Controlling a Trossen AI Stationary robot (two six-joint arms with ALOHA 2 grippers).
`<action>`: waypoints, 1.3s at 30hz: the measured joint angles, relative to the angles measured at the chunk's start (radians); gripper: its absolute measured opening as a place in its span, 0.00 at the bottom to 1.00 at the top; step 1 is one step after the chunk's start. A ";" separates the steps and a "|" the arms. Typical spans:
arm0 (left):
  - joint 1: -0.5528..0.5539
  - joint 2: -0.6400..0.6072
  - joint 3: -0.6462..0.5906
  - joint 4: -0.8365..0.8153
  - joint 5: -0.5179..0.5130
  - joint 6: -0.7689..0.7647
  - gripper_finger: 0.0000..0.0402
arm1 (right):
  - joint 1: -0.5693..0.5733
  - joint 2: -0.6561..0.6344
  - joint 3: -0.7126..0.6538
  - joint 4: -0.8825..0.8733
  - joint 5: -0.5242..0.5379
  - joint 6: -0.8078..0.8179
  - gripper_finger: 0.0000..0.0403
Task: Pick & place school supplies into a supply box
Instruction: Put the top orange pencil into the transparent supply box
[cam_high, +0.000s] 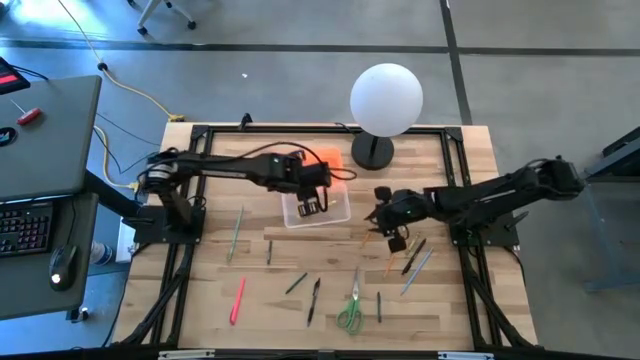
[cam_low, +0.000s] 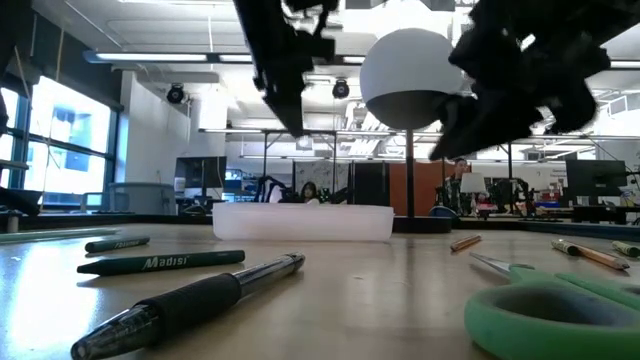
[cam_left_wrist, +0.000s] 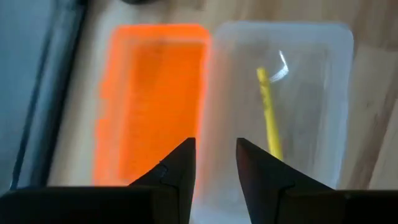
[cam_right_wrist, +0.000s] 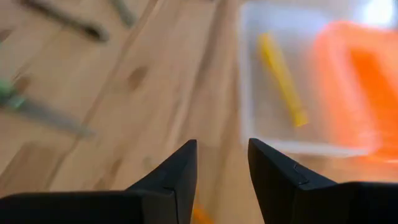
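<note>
The clear supply box (cam_high: 318, 212) stands at the table's middle with a yellow pencil (cam_left_wrist: 270, 118) lying in it. Its orange lid (cam_high: 331, 160) lies beside it on the far side. My left gripper (cam_left_wrist: 215, 144) hangs open above the box, nothing between its fingers. My right gripper (cam_right_wrist: 222, 144) is open too, over bare wood right of the box (cam_high: 388, 228). Loose on the table lie a pink-red marker (cam_high: 238, 300), green-handled scissors (cam_high: 350, 312), a green pencil (cam_high: 236, 232), black pens (cam_high: 314, 300) and an orange pencil (cam_high: 392, 262).
A white globe lamp (cam_high: 386, 100) on a dark foot stands at the far edge, right of the lid. More pens (cam_high: 415, 265) lie under my right arm. A black frame (cam_high: 195, 180) runs round the tabletop. A desk with a keyboard (cam_high: 25, 225) stands off to the left.
</note>
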 joint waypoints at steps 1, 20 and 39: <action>0.000 -0.024 0.001 -0.019 -0.011 -0.011 0.36 | 0.000 0.017 0.000 -0.006 -0.023 -0.014 0.31; -0.015 -0.393 -0.007 -0.168 -0.093 -0.088 0.36 | -0.118 0.243 0.001 -0.007 -0.243 -0.119 0.31; -0.013 -0.443 -0.169 -0.174 -0.145 -0.112 0.36 | -0.132 0.448 0.002 0.156 -0.250 -0.247 0.16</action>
